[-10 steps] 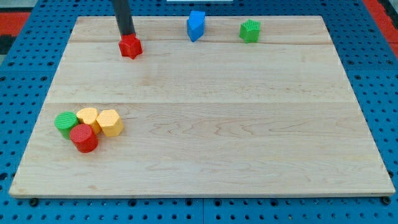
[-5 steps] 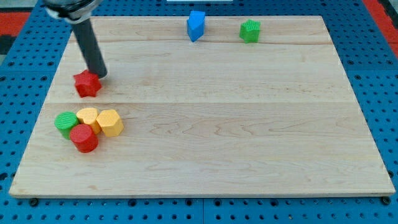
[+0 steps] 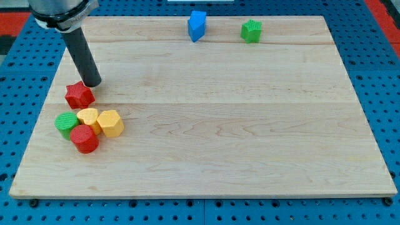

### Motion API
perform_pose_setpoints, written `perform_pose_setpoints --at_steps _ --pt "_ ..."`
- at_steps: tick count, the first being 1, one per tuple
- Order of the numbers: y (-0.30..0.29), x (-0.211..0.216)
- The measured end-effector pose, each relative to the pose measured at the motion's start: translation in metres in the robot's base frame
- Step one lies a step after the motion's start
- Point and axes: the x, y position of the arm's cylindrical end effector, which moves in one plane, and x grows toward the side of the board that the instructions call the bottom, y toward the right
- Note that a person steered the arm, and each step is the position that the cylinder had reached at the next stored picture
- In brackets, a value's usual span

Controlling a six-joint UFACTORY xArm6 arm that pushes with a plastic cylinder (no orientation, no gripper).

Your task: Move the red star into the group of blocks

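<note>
The red star (image 3: 79, 95) lies near the board's left edge, just above the group. The group holds a green cylinder (image 3: 65, 124), a yellow block (image 3: 89, 116), a yellow hexagon (image 3: 110, 123) and a red cylinder (image 3: 84, 139), all packed together. A small gap still shows between the star and the green cylinder and yellow block. My tip (image 3: 92, 83) stands at the star's upper right edge, touching or nearly touching it. The rod rises up and to the view's left.
A blue block (image 3: 197, 25) and a green star (image 3: 251, 30) sit near the wooden board's top edge (image 3: 200, 19). Blue pegboard surrounds the board.
The red star has slid from the top of the board down and to the left, toward the group. My tip followed it, staying at its upper right.
</note>
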Motion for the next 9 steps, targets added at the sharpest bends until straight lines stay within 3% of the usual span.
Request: perform_pose_setpoints --at_steps 2,3,4,5,7,8,9 --pt "-0.022 0.01" --pt "-0.049 -0.014" --pt "-0.066 0.014" --pt "-0.015 0.027" --pt "-0.008 0.106" --pt "-0.022 0.086" --pt "-0.026 0.038"
